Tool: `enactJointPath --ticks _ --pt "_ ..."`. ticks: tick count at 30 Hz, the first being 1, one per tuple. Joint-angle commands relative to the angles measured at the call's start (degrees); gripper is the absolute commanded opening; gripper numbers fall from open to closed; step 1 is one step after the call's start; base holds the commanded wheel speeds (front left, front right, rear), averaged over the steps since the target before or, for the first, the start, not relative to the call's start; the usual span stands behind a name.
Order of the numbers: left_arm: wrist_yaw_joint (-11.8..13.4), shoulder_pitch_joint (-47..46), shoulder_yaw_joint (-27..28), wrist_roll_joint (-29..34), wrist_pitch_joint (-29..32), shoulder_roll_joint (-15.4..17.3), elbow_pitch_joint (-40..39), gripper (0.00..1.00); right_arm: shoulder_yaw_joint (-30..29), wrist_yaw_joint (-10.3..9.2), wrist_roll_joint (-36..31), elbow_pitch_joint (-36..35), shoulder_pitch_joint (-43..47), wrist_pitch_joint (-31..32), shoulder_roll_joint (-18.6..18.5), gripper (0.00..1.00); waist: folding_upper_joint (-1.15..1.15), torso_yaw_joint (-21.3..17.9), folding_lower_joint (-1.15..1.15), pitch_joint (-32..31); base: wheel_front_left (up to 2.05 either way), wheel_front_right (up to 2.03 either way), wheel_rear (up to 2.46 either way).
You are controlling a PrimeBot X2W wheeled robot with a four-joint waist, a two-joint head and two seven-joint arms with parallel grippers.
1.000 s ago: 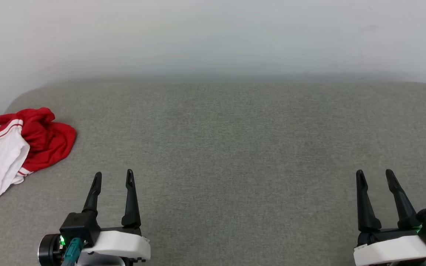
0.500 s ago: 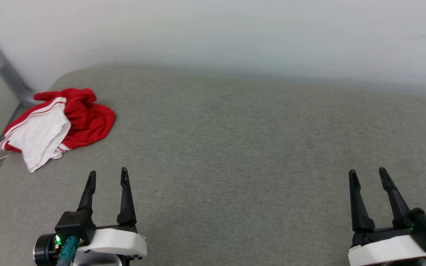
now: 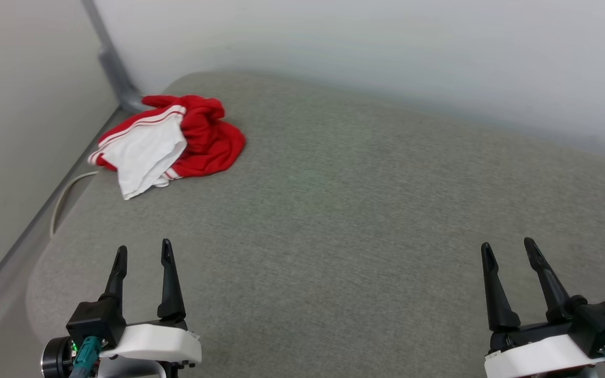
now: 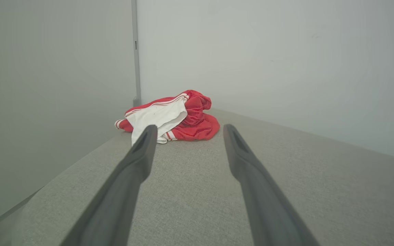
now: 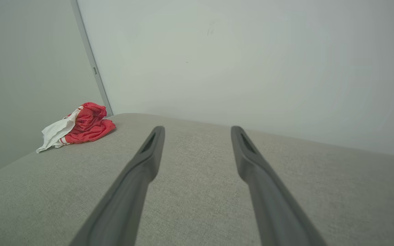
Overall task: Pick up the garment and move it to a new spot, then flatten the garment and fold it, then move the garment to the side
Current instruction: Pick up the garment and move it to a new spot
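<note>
One grey fabric surface (image 3: pixel 365 210), garment (image 3: pixel 176 139) near the wall corner (image 3: pixel 115 73).

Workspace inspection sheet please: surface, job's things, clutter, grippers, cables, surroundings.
Surface: grey fabric cushion, flat.
Job's things: garment, red and white, crumpled at the far left corner, apart from both grippers.
Clutter: nothing seen.
Grippers: left gripper open, holding nothing; right gripper open, holding nothing.
Cables: pale cord loops beside the cushion's left edge; teal cable at the left wrist.
Surroundings: pale walls; grey post in the corner.
</note>
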Motion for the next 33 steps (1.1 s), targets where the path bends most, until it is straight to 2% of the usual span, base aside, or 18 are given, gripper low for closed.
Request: enactJointPath --ticks 1,11,23,28,33 --pt "0.31 -0.28 0.25 -0.62 -0.16 0.08 0.12 1.00 0.08 -0.04 -0.39 0.00 -0.19 -0.12 0.01 1.00 0.00 2.48 0.00 0.21 0.00 0.00 0.00" --pt "0.26 0.32 1.40 -1.52 -0.16 0.07 0.47 1.00 1.20 -0.04 -0.98 0.43 -0.41 -0.12 0.01 1.00 0.00 7.14 0.00 0.49 0.00 0.00 0.00" --pt "-0.16 -1.25 2.85 -3.05 -0.16 0.09 1.05 1.00 1.78 -0.04 -1.38 0.32 -1.24 -0.12 0.01 1.00 0.00 6.18 0.00 1.61 0.00 0.00 0.00" --pt "-2.30 -5.02 5.62 -1.10 -0.16 0.09 1.04 1.00 1.85 -0.04 -2.45 -0.18 -2.32 -0.12 0.01 1.00 0.00 4.57 0.00 3.67 0.00 0.00 0.00" --pt "-5.79 -11.64 10.53 0.48 -0.16 0.53 1.70 1.00 1.85 -0.04 -4.69 -1.31 -4.04 -0.12 0.00 1.00 0.00 2.65 0.00 7.27 0.00 0.00 0.00"
